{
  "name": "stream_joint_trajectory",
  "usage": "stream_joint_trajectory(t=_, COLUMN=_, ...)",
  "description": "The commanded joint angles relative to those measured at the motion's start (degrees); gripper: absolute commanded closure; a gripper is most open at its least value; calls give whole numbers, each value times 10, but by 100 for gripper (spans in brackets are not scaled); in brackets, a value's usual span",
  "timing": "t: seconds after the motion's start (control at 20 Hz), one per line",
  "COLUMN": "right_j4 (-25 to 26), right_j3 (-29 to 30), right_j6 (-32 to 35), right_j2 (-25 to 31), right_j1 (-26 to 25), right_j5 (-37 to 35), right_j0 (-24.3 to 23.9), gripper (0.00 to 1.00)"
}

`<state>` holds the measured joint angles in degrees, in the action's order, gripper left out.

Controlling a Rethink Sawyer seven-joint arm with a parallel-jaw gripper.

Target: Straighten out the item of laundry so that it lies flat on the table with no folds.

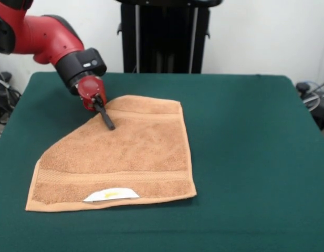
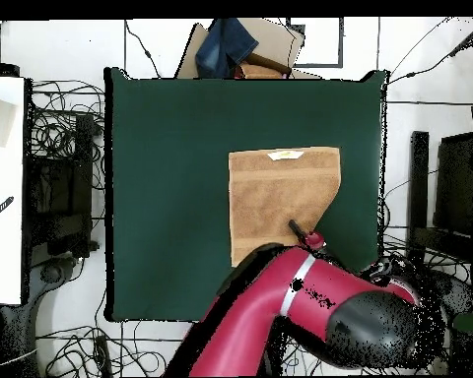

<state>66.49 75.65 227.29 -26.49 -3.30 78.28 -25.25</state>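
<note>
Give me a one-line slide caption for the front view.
Sawyer's pincer on the tan towel, one far corner folded in, on the green table.

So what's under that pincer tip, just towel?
Yes: the pincer rests on the towel, beside its folded-in corner. Green table shows around the towel. Whatever lies beneath the cloth is covered.

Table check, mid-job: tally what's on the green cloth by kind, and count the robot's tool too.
Towels: 1, the orange-tan towel, one far corner still folded in
Labels: 1, the white label at the towel's near hem
Tools: 1, the tool, tip down on the towel near the folded corner
Tables: 1, the green table
Total: 4
</note>
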Motion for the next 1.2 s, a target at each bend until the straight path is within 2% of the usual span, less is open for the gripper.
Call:
stream_joint_trajectory(t=0.05, right_j4=-91, right_j3=-35, right_j6=-81, right_j2=32, right_j1=-78, right_j5=-294, right_j0=71, gripper=100)
stream_joint_trajectory(t=0.5, right_j4=-100, right_j3=-66, right_j6=-69, right_j2=9, right_j1=-105, right_j5=-290, right_j0=86, gripper=100)
stream_joint_trajectory(t=0.65, right_j4=-110, right_j3=-82, right_j6=-82, right_j2=15, right_j1=-117, right_j5=-263, right_j0=74, gripper=100)
stream_joint_trajectory(t=0.8, right_j4=-99, right_j3=-98, right_j6=-86, right_j2=22, right_j1=-127, right_j5=-229, right_j0=63, gripper=100)
stream_joint_trajectory(t=1.2, right_j4=-131, right_j3=-62, right_j6=-48, right_j2=18, right_j1=-102, right_j5=-269, right_j0=95, gripper=100)
